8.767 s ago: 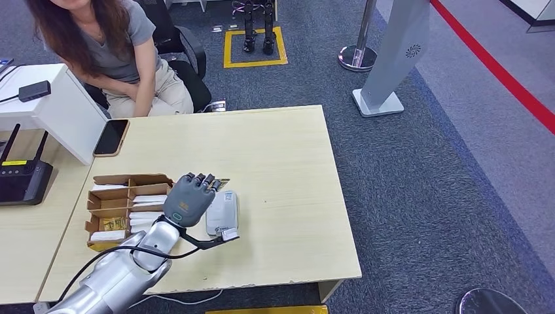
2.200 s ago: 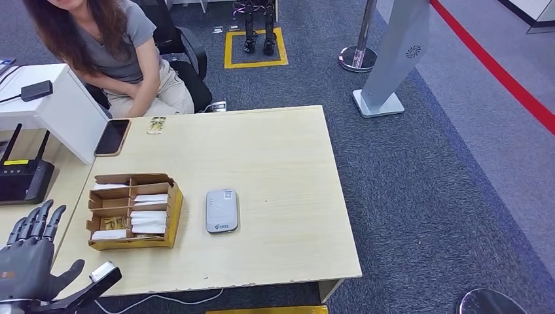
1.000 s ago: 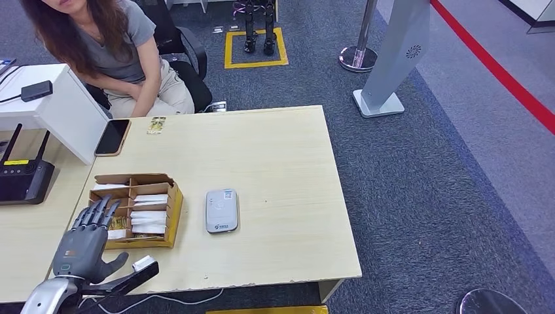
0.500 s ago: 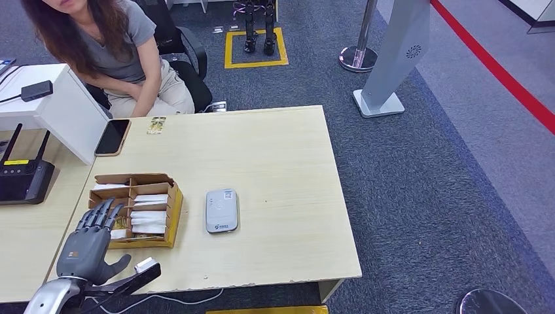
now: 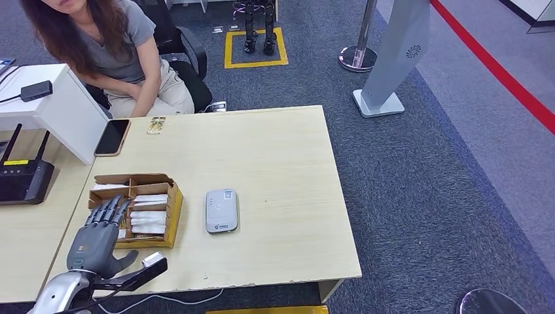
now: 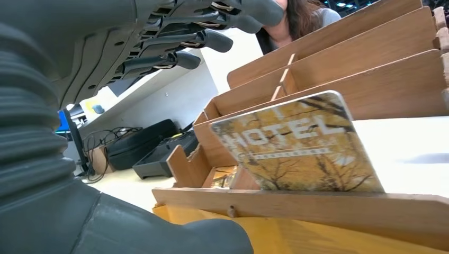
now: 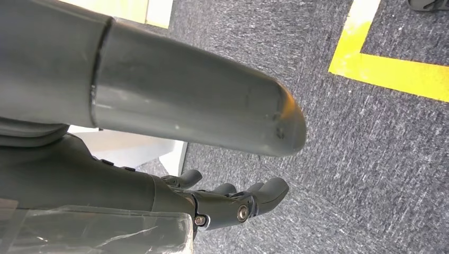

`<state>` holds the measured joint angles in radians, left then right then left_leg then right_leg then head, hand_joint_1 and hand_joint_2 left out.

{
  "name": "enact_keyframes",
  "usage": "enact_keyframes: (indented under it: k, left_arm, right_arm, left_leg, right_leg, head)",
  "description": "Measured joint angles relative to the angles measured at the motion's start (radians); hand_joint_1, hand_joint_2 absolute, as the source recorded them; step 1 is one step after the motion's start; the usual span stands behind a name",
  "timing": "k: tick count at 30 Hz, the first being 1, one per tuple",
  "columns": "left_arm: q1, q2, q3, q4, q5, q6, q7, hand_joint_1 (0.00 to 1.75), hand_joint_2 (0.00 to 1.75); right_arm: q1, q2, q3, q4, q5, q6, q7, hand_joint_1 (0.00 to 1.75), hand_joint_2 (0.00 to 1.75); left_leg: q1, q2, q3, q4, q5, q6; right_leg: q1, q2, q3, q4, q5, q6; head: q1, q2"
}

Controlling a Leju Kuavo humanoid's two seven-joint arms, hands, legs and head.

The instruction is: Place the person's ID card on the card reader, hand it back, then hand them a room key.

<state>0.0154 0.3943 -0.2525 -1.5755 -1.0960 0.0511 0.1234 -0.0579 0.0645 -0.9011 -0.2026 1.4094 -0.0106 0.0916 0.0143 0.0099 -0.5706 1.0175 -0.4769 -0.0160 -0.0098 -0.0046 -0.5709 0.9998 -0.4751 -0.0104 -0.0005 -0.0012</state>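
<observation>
The left hand (image 5: 98, 235) hovers with its fingers apart and holding nothing, its fingertips (image 5: 111, 208) over the near left corner of the cardboard box (image 5: 171, 216) on the table (image 5: 281, 170). From the left wrist camera the fingers (image 6: 180, 39) reach out above the box's wooden-brown dividers (image 6: 328, 47), not touching them. Leaning tilted in the nearest compartment is a room key card (image 6: 299, 145), printed with yellow autumn trees and the word HOTEL in pale letters; its corners are rounded. In the head view the yellow cards sit in the box's near left slot (image 5: 112, 223), with white cards (image 5: 149, 221) stacked in the slots beside them.

Just beside the box lies the grey card reader (image 5: 221, 210), flat, with nothing on it. Well apart, at the table's far edge, lies the ID card (image 5: 156, 125), near a phone (image 5: 110, 137) lying face up. A person (image 5: 124, 52) sits on a chair beyond that edge, hands in lap. To the left, a black router (image 5: 23, 178) rests on a neighbouring desk (image 5: 19, 229), under a white block (image 5: 59, 111).

The right hand (image 7: 227, 203) hangs over grey carpet (image 7: 370, 159) with yellow tape (image 7: 392, 74); its fingers curl slightly, but the hand is open.
</observation>
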Motion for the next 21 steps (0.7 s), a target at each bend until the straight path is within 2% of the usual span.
enact_keyframes:
  k: [8, 9, 10, 12, 13, 14, 21]
  left_arm:
    - [-0.033, -0.016, -0.022, 0.031, -0.016, 0.014, -0.009, 0.0, 1.75]
    - [-0.037, -0.018, -0.025, 0.033, -0.016, 0.014, -0.009, 0.06, 1.75]
    - [-0.039, -0.019, -0.027, 0.035, -0.016, 0.014, -0.009, 0.27, 1.75]
    - [-0.044, -0.02, -0.033, 0.038, -0.014, 0.013, -0.009, 1.14, 1.75]
    - [-0.046, -0.021, -0.035, 0.04, -0.013, 0.012, -0.009, 1.51, 1.75]
    - [-0.047, -0.021, -0.037, 0.041, -0.012, 0.012, -0.009, 1.75, 1.75]
    - [-0.053, -0.026, -0.039, 0.049, -0.011, 0.011, -0.009, 1.75, 1.75]
  right_arm:
    - [-0.002, 0.0, 0.0, 0.0, 0.002, 0.002, -0.002, 0.0, 0.0]
    - [-0.002, 0.0, 0.0, 0.0, 0.002, 0.002, -0.002, 0.0, 0.0]
    - [-0.002, 0.0, 0.0, 0.0, 0.002, 0.002, -0.002, 0.0, 0.0]
    - [-0.002, 0.0, 0.0, 0.0, 0.002, 0.002, -0.002, 0.0, 0.0]
    - [-0.002, 0.0, 0.0, 0.0, 0.003, 0.002, -0.002, 0.0, 0.0]
    - [-0.002, 0.0, 0.0, 0.0, 0.003, 0.002, -0.002, 0.0, 0.0]
    - [-0.002, 0.0, 0.0, 0.0, 0.003, 0.002, -0.002, 0.0, 0.0]
  left_leg:
    - [0.0, 0.0, 0.0, 0.0, 0.0, 0.0]
    - [0.0, 0.0, 0.0, 0.0, 0.0, 0.0]
    - [0.0, 0.0, 0.0, 0.0, 0.0, 0.0]
    - [0.0, 0.0, 0.0, 0.0, 0.0, 0.0]
    - [0.0, 0.0, 0.0, 0.0, 0.0, 0.0]
    - [0.0, 0.0, 0.0, 0.0, 0.0, 0.0]
    - [0.0, 0.0, 0.0, 0.0, 0.0, 0.0]
  right_leg:
    - [0.0, 0.0, 0.0, 0.0, 0.0, 0.0]
    - [0.0, 0.0, 0.0, 0.0, 0.0, 0.0]
    - [0.0, 0.0, 0.0, 0.0, 0.0, 0.0]
    - [0.0, 0.0, 0.0, 0.0, 0.0, 0.0]
    - [0.0, 0.0, 0.0, 0.0, 0.0, 0.0]
    - [0.0, 0.0, 0.0, 0.0, 0.0, 0.0]
    - [0.0, 0.0, 0.0, 0.0, 0.0, 0.0]
  head:
    - [0.0, 0.0]
    - [0.0, 0.0]
    - [0.0, 0.0]
    - [0.0, 0.0]
    - [0.0, 0.0]
    - [0.0, 0.0]
    - [0.0, 0.0]
